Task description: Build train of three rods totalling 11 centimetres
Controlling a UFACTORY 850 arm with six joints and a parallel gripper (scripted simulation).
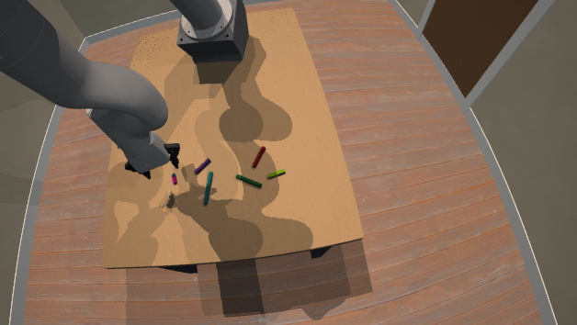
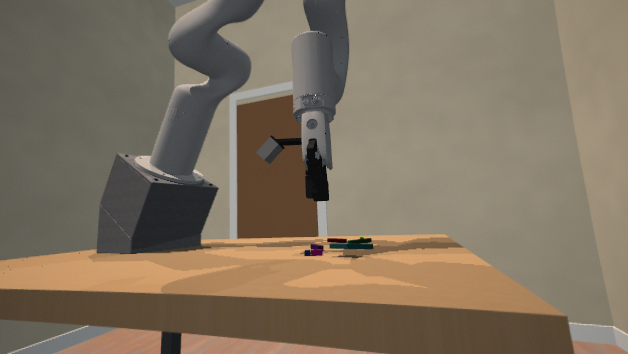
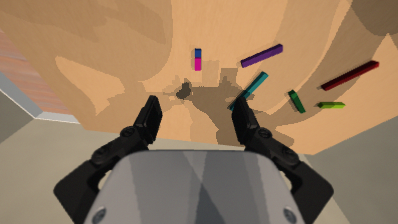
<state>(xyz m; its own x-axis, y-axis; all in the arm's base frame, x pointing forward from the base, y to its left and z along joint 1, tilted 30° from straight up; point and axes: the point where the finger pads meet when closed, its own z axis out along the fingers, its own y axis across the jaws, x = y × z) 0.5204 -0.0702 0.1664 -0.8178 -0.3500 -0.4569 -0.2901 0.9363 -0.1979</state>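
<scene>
My gripper is open and empty, raised well above the table. In the wrist view a short blue rod and a magenta rod lie flat end to end in one line, ahead of the fingers. They also show in the top view, the magenta rod just right of the gripper. A purple rod, a turquoise rod, a green rod, a lime rod and a red rod lie apart to the right.
The arm's base stands at the far end of the table. The table's left edge and the floor lie to the left in the wrist view. A door stands behind the table.
</scene>
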